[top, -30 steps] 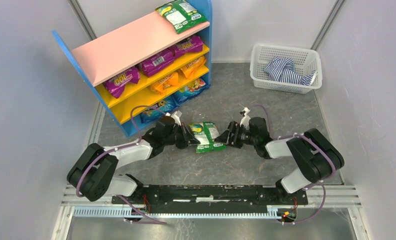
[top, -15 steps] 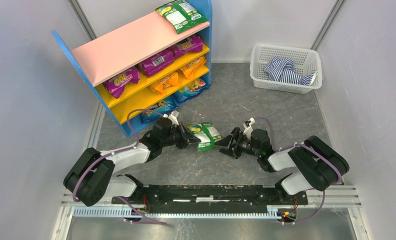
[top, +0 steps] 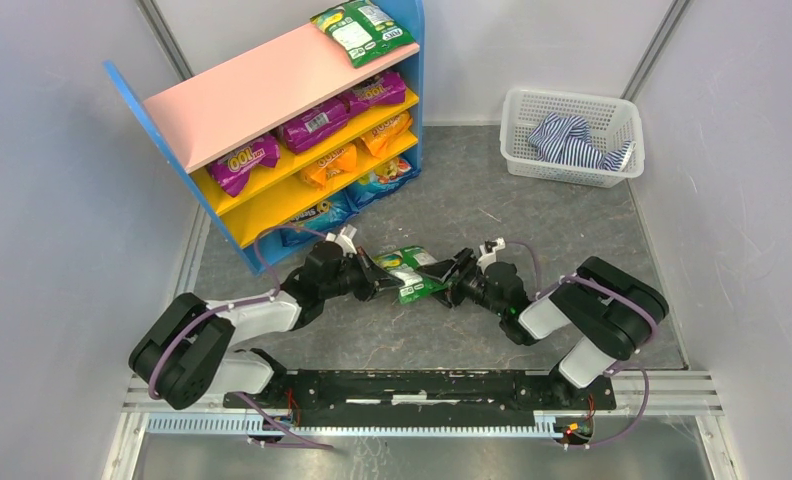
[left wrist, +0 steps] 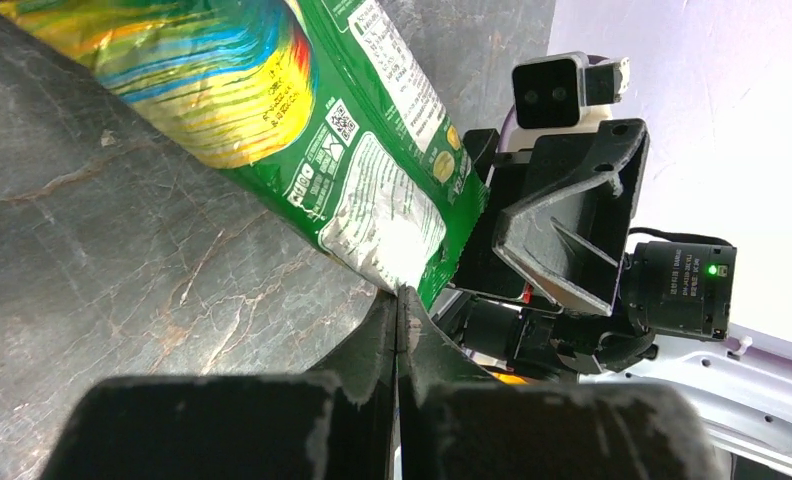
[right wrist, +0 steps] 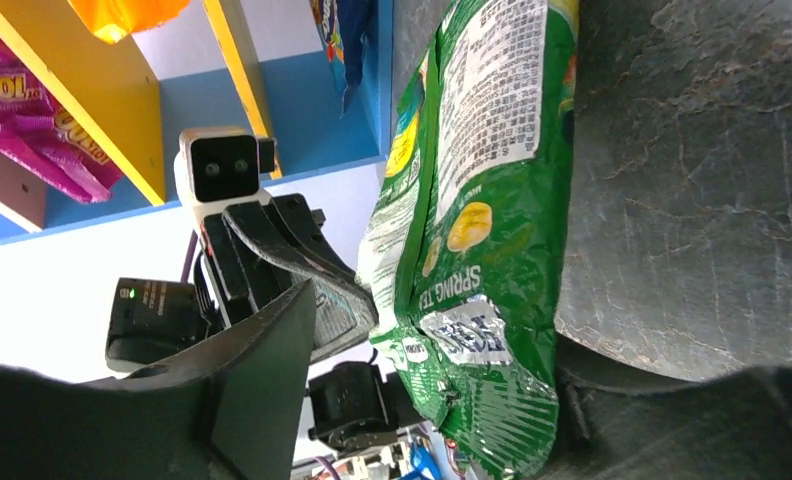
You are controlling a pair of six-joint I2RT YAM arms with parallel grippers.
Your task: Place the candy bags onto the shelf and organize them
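Green candy bag (top: 412, 272) hangs between the two grippers, low over the grey table (top: 532, 230) and near the open front of the shelf (top: 272, 85). The left gripper (top: 382, 279) has its jaws fully together, and the left wrist view shows the bag's corner seam meeting the fingertips, so it appears to pinch the bag by that thin edge. This grip tilts the bag up on edge rather than leaving it flat. The right gripper (top: 451, 283) has its jaws apart, one on each side of the same end of the bag, and in the right wrist view neither presses the foil. This arrangement suggests a transfer or a re-grip: one arm presents the bag so that the other can take a firmer hold across its body. On the shelf, purple bags (top: 317, 122), orange bags (top: 332, 162) and blue bags (top: 382, 175) fill the yellow boards by colour. A second green bag (top: 362, 30) lies on the pink top board, the likely destination. The white basket (top: 517, 150) holding a striped cloth (top: 567, 140) stands well apart.
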